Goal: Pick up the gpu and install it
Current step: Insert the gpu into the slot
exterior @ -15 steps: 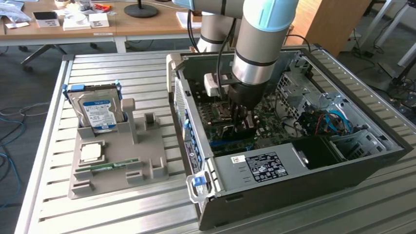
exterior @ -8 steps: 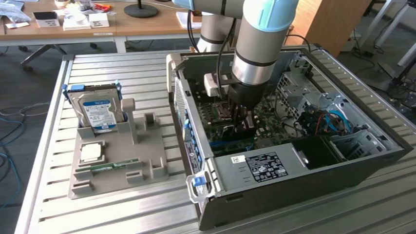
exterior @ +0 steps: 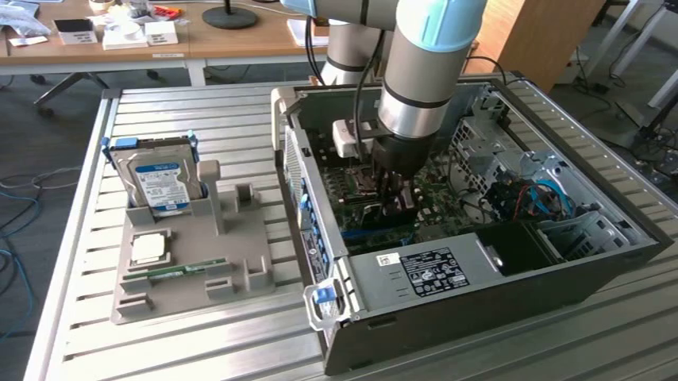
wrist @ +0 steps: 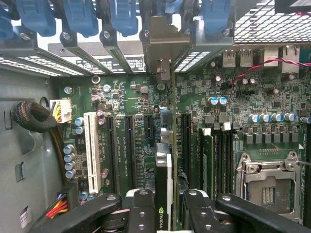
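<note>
The gpu (wrist: 165, 165) is held edge-on, pinched between the fingers of the gripper (wrist: 165, 213) inside the open computer case (exterior: 593, 262), its long axis aligned with the motherboard (wrist: 131, 97) expansion slots directly beneath it.

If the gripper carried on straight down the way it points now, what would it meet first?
Judging by the wrist view, the gripper, shut on the gpu, would drive the card's edge into the motherboard among its expansion slots. How much gap remains is unclear.

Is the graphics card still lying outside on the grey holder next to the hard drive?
No, the gpu stands edge-on over the motherboard inside the case, clamped by the gripper.
</note>
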`<state>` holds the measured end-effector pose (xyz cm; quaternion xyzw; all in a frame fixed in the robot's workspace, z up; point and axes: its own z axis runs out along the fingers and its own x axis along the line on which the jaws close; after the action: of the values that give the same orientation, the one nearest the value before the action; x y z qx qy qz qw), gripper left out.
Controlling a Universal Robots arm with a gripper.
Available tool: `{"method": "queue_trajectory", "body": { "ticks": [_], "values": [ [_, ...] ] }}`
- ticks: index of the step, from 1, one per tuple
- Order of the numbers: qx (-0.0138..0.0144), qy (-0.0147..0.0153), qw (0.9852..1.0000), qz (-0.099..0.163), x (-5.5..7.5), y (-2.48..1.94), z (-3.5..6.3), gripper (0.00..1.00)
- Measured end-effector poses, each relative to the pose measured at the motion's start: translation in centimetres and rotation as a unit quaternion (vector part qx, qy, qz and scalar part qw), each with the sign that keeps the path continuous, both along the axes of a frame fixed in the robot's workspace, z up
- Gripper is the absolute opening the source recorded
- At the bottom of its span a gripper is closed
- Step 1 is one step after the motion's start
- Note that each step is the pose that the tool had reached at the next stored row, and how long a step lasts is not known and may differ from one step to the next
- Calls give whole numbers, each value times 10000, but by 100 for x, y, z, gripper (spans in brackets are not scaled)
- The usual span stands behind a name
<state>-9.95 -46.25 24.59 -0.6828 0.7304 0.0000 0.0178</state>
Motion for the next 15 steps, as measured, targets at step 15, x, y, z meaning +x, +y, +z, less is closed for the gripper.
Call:
{"method": "queue_trajectory", "body": {
  "ticks": [15],
  "values": [
    [14,0,10000,16,0,-1,8,27]
  ]
}}
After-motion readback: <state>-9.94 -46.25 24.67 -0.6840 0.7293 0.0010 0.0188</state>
